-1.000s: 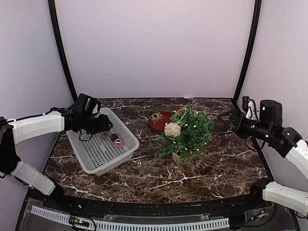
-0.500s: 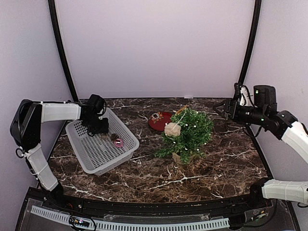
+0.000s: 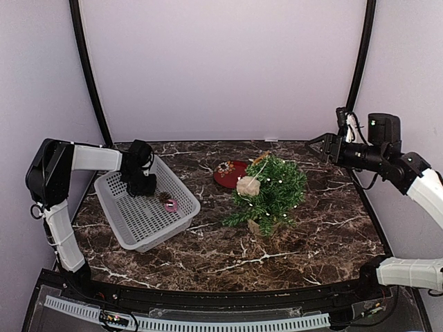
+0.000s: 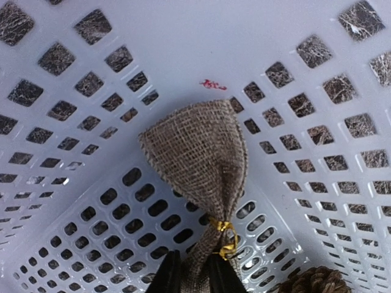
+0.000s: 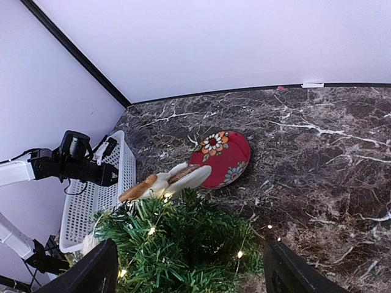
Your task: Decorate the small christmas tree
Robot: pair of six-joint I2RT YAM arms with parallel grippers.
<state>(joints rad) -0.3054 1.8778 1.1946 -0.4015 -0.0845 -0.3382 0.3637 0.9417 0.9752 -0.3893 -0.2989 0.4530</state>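
From above, your left gripper [image 3: 142,184] is down inside the white basket [image 3: 131,238], at the table's 9 o'clock side. The small christmas tree [image 3: 271,188] stands upright near the table's middle, at 3 o'clock from that claw and well apart from it. Your right gripper [image 3: 320,143] hangs nearer the tree, which lies between 7 and 8 o'clock from it.

In the left wrist view, a burlap ornament [image 4: 198,155] runs from 12 down to 6 o'clock, with its flared end far and its tied neck near. The fingers [image 4: 168,276] stand narrow, one on each side of that neck and touching the cloth. I judge it pinched.

In the right wrist view, the jaws are spread wide and hold nothing. The tree sits low between them at 6 o'clock.
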